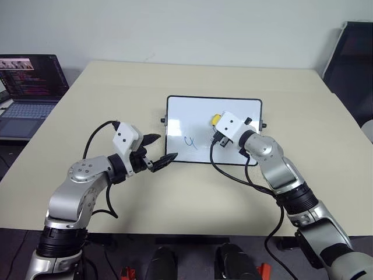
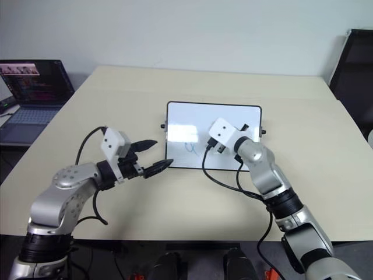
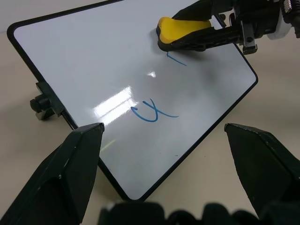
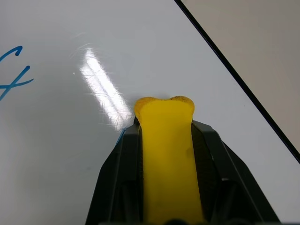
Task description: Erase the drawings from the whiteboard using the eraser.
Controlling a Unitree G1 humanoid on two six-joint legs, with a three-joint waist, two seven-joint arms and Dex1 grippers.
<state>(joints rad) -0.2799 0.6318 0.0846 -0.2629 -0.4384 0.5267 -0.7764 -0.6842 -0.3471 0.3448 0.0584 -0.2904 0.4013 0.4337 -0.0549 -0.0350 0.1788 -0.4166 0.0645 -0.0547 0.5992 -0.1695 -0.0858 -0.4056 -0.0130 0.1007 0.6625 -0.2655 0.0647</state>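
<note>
Whiteboard [image 1: 192,119] | eraser [image 3: 180,30] on it | laptop [image 1: 26,96] far left

Open laptop [image 1: 29,93] beside beige table [image 1: 116,99]

Blue mark [image 3: 177,59] partly under eraser [image 3: 183,28]

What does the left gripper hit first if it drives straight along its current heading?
Most likely the whiteboard. The left gripper, jaws open, points at the board's near left part, where the blue loop drawing sits. Nothing stands between them in the left wrist view, though depth is hard to judge.
</note>
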